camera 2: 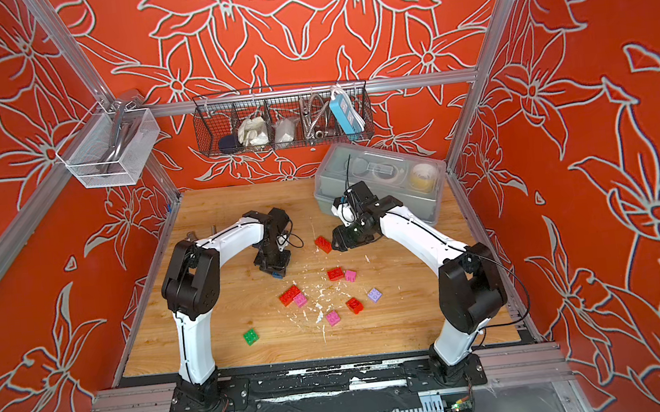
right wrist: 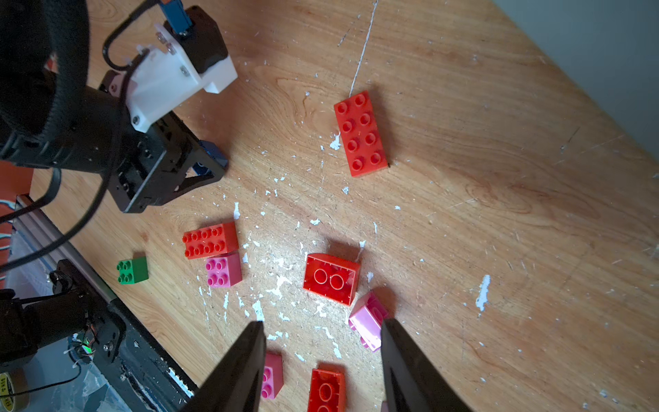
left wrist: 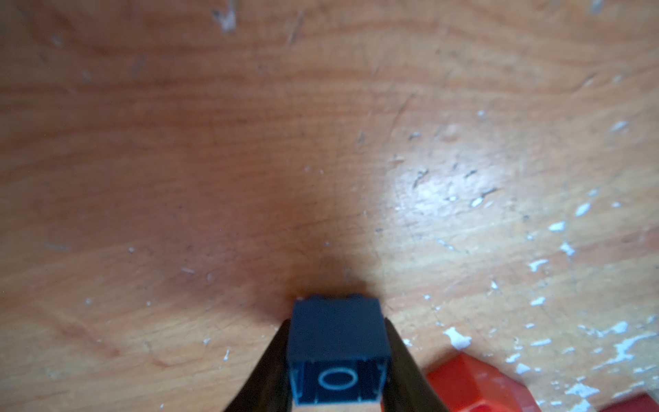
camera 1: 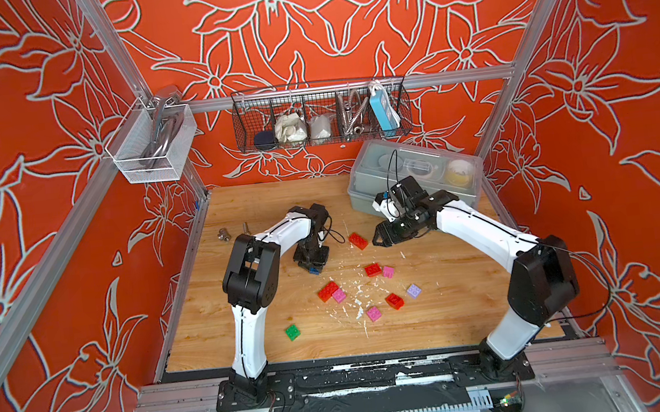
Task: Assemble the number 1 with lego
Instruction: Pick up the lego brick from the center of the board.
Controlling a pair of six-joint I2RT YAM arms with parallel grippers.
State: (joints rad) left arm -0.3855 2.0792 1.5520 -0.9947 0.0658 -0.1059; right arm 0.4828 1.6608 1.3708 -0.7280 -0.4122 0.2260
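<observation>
Because the bench (camera 1: 477, 308) is largely bare along its near edge, assembly should go there, well apart from the grey box (camera 1: 412, 173) in the far right corner. The right end effector (right wrist: 321, 324) hangs open and empty just beside the long red brick (camera 1: 358, 241). The left end effector (camera 1: 312, 264) clamps the blue brick (left wrist: 337, 331) by two side walls, underside toward the wrist; the lift should rise straight, clear of the remaining lego (camera 1: 394, 301) scattered mid-bench.

- The table (camera 1: 216, 332) is lying bare at front right.
- Bricks (camera 1: 372, 270) are crowding the middle (some gaps between).
- A grey box (camera 1: 363, 197) is blocking the back right corner.
- The left gripper (camera 1: 312, 266), clamping a blue brick (left wrist: 337, 331), is filling left centre.
</observation>
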